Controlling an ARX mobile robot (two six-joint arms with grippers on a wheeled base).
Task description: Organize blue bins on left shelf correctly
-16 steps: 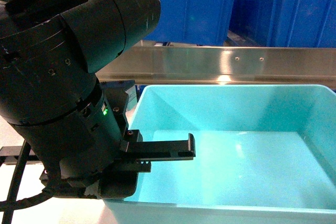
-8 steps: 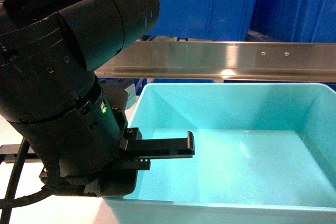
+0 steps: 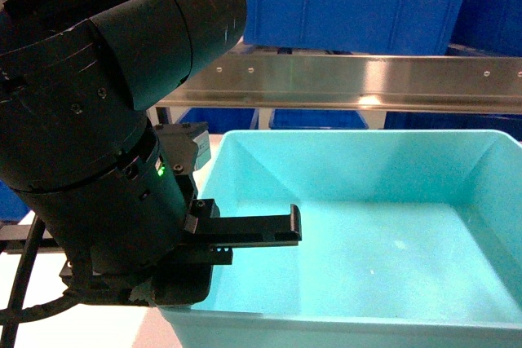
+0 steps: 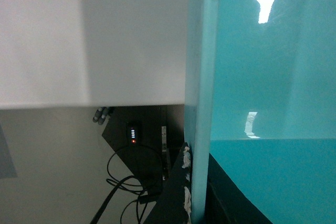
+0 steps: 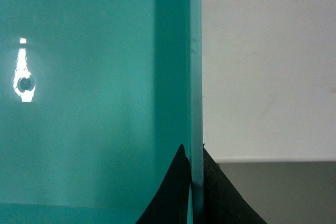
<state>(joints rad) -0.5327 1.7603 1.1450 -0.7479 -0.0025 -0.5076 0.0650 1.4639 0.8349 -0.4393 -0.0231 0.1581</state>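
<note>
One pale turquoise bin (image 3: 367, 242), nothing seen inside, is held by its walls: the left gripper (image 4: 193, 192) is clamped at its 9 o'clock wall, the right gripper (image 5: 193, 182) at 3 o'clock. A steel shelf rail (image 3: 367, 79) and dark blue crates (image 3: 351, 2) lie at 12 o'clock.

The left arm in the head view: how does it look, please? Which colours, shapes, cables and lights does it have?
The left arm is a bulky matte black cylinder with small scratches, screws and a green light. A black cable loops below it. Its gripper finger is a flat black bar with an upturned tip. Both wrist views show dark wedge-shaped fingers.
</note>
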